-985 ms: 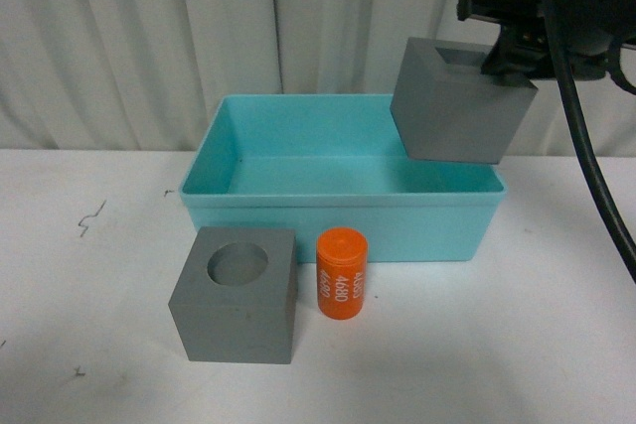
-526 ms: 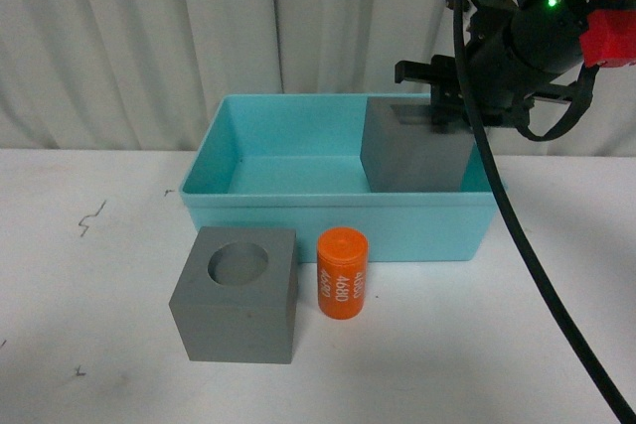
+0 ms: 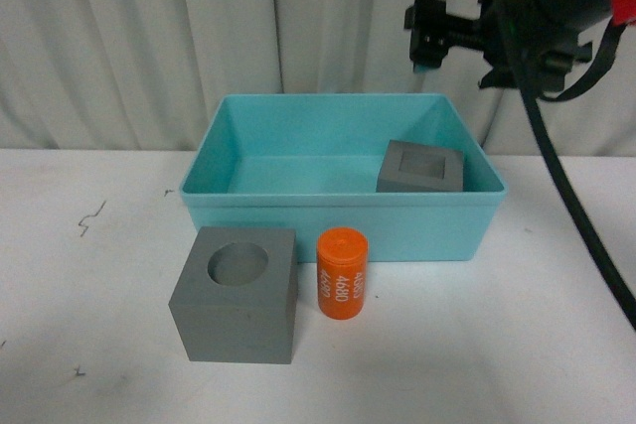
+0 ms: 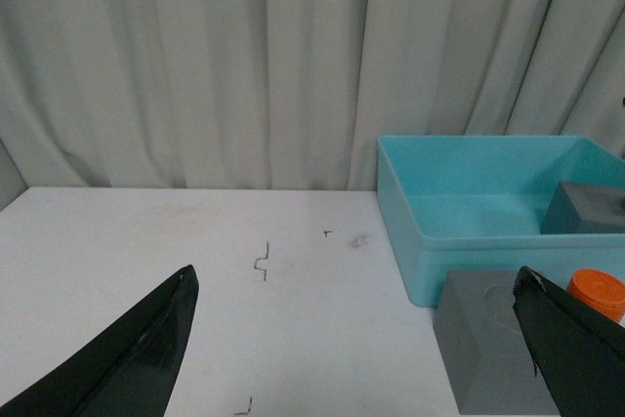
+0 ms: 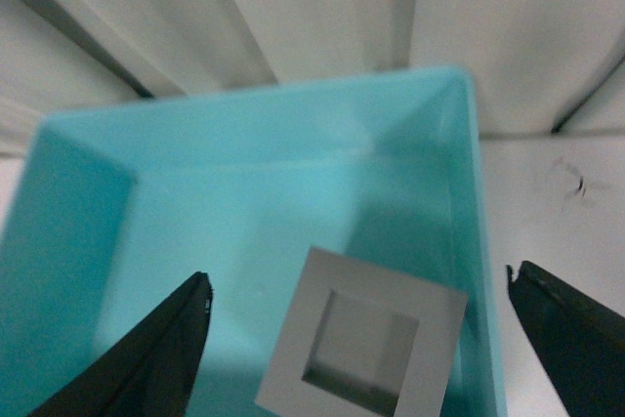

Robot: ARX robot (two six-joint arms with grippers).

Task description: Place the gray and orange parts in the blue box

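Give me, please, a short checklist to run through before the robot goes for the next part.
1. Gray cube with square recess inside the blue box: ok, sits at its right end, recess up.
2. Right gripper free: ok, open, empty, above the box.
3. Left gripper free: ok, open, empty.
4. Gray cube with round recess reachable: ok, on the table before the box, nothing on it.
5. Gap between it and the orange cylinder: ok, narrow but apart.
6. Room left in the box: ok, most of its bottom is bare.
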